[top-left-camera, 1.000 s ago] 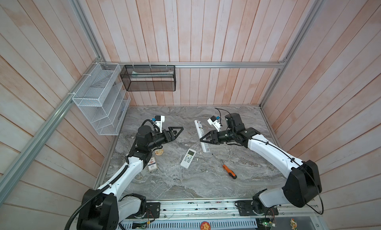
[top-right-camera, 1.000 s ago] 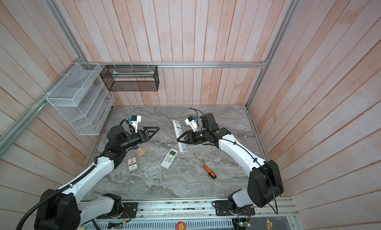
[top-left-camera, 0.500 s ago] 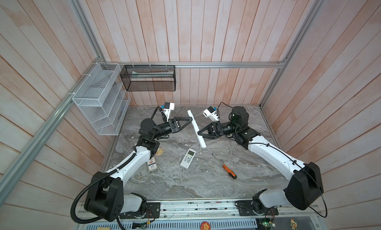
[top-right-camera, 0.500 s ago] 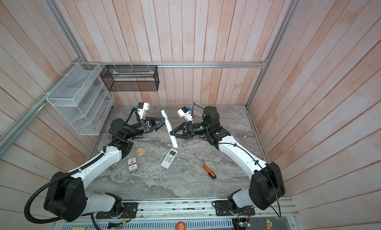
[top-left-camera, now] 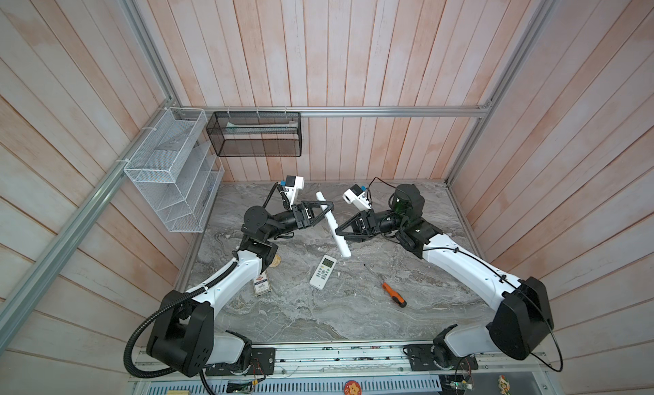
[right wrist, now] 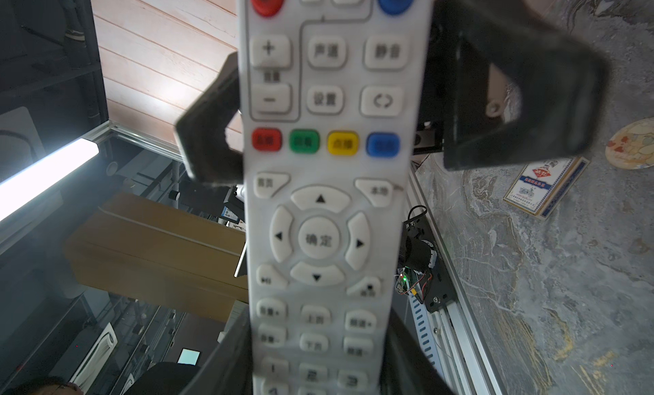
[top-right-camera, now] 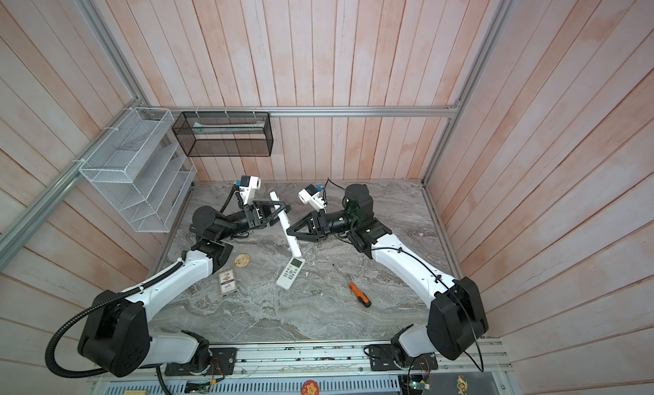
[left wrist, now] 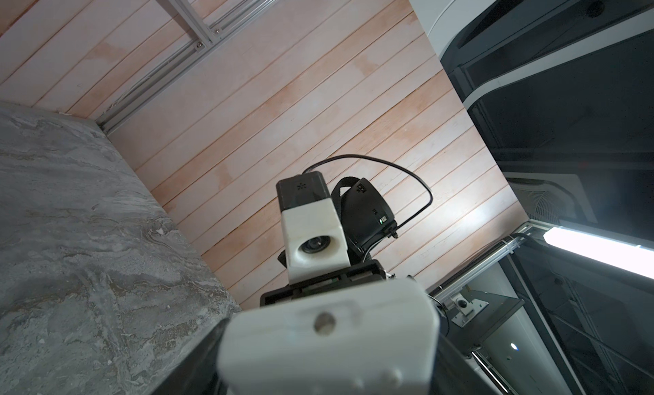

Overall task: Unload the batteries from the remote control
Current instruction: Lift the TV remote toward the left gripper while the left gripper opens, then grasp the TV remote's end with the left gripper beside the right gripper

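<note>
My right gripper (top-left-camera: 339, 233) holds the long white remote control (top-left-camera: 334, 230) in the air above the marble table, shut on its lower half. The right wrist view shows its button side (right wrist: 318, 198) running up from between my right gripper's (right wrist: 318, 372) jaws. My left gripper (top-left-camera: 323, 212) straddles the remote's upper end, and its black fingers (right wrist: 205, 134) stand on either side of the body. They do not press on it yet. In the left wrist view the remote's blurred white end (left wrist: 329, 336) fills the space between the jaws. The batteries are hidden.
On the table lie a small white remote (top-left-camera: 322, 271), an orange-handled screwdriver (top-left-camera: 393, 294), a card box (top-left-camera: 262, 287) and a round disc (top-left-camera: 274, 261). A white wire rack (top-left-camera: 170, 170) and a black mesh basket (top-left-camera: 254, 134) hang on the walls.
The right gripper lifted the long remote off the table and tilted it upright. The left gripper swung in to the remote's upper end and its jaws narrowed around it.
</note>
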You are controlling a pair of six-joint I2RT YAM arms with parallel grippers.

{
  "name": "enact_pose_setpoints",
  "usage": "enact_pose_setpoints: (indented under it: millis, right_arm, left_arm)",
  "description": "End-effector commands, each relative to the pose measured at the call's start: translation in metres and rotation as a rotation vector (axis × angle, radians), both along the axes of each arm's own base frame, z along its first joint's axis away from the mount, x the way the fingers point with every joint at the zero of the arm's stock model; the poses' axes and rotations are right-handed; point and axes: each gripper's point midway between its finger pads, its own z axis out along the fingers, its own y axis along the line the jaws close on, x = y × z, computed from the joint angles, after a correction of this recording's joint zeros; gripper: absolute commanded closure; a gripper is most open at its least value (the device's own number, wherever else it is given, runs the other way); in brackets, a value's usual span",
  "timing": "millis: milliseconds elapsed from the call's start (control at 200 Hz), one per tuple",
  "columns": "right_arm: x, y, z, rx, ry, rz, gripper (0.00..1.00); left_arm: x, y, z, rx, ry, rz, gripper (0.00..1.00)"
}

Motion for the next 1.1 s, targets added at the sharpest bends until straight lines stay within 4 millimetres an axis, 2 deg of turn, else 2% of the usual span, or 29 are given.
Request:
enact_pose_setpoints:
  millis: [0, 110, 280, 390, 435, 540, 640, 720, 795, 905, 1015, 1095]
  right_arm:
    - [0.003, 0.002, 0.0, 0.009, -0.025, -0.006, 0.65]
    - [0.009, 0.003, -0.005, 0.0, -0.012, -0.026, 0.65]
    - [0.019, 0.0, -0.01, -0.01, -0.003, -0.063, 0.63]
    - [0.025, -0.002, -0.013, -0.017, -0.001, -0.082, 0.61]
    - [0.027, -0.003, -0.014, -0.019, -0.002, -0.088, 0.56]
    - [0.037, -0.009, -0.014, -0.038, -0.024, -0.126, 0.34]
    - [0.064, -0.027, -0.017, -0.132, -0.086, -0.273, 0.2]
    - [0.093, -0.046, -0.02, -0.298, -0.216, -0.453, 0.15]
    - [0.104, -0.054, -0.024, -0.452, -0.343, -0.532, 0.14]
    - [0.098, -0.039, -0.04, -0.634, -0.488, -0.501, 0.14]
    - [0.089, -0.018, -0.066, -0.721, -0.517, -0.41, 0.14]
    - [0.083, -0.003, -0.074, -0.733, -0.547, -0.369, 0.14]
  left_arm:
    - [-0.001, -0.001, 0.007, -0.011, -0.027, -0.002, 0.29]
    - [0.0, -0.001, 0.001, 0.004, -0.009, 0.004, 0.37]
    - [0.002, -0.002, -0.005, 0.016, 0.016, 0.001, 0.65]
    - [0.007, -0.003, -0.01, 0.028, 0.044, 0.002, 0.67]
    - [0.008, -0.004, -0.011, 0.033, 0.053, 0.002, 0.67]
    - [0.017, -0.004, -0.02, 0.063, 0.092, 0.011, 0.73]
    - [0.033, 0.0, -0.039, 0.125, 0.18, 0.048, 0.83]
    - [0.051, 0.011, -0.064, 0.191, 0.303, 0.128, 0.84]
    - [0.065, 0.027, -0.089, 0.246, 0.429, 0.222, 0.84]
    - [0.073, 0.045, -0.114, 0.279, 0.578, 0.32, 0.85]
    - [0.073, 0.047, -0.116, 0.285, 0.604, 0.336, 0.85]
    - [0.072, 0.049, -0.119, 0.315, 0.609, 0.344, 0.85]
